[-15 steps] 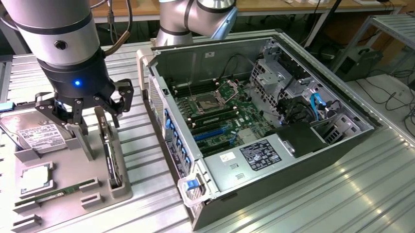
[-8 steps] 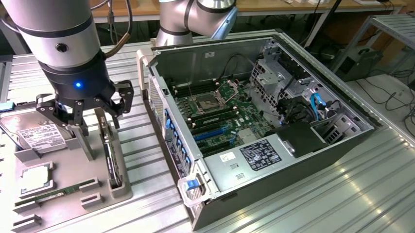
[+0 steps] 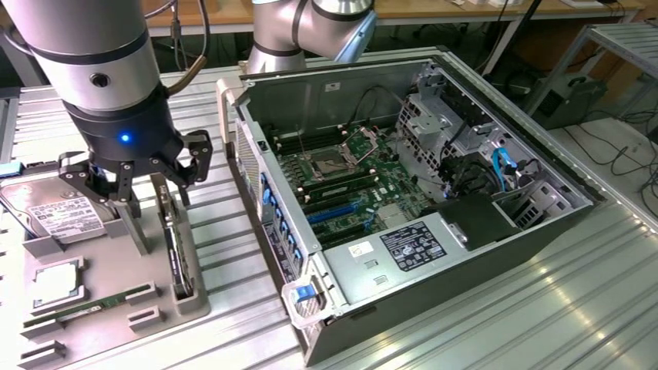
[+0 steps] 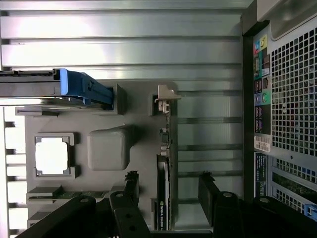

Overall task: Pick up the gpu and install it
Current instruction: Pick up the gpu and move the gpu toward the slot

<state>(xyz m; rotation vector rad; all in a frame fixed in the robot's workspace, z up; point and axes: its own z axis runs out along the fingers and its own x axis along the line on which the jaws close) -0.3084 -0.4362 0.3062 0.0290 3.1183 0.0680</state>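
Observation:
The gpu (image 3: 177, 258) is a thin dark card standing on edge in a slot of the grey holder tray (image 3: 119, 266). Its silver end bracket (image 4: 166, 96) shows at the far end of the card (image 4: 163, 171) in the wrist view. My gripper (image 3: 154, 189) hangs just above the card with its jaws open. In the wrist view the gripper (image 4: 168, 186) has one black finger (image 4: 131, 183) on each side of the card, not touching it and holding nothing.
The holder tray also carries a hard drive (image 3: 57, 212) with a blue caddy (image 4: 81, 89), a square processor (image 4: 52, 154) and a green memory stick (image 3: 92, 304). The open computer case (image 3: 411, 193), with its motherboard (image 3: 340, 177) exposed, lies at the exterior view's right on the ribbed metal table (image 3: 535, 308).

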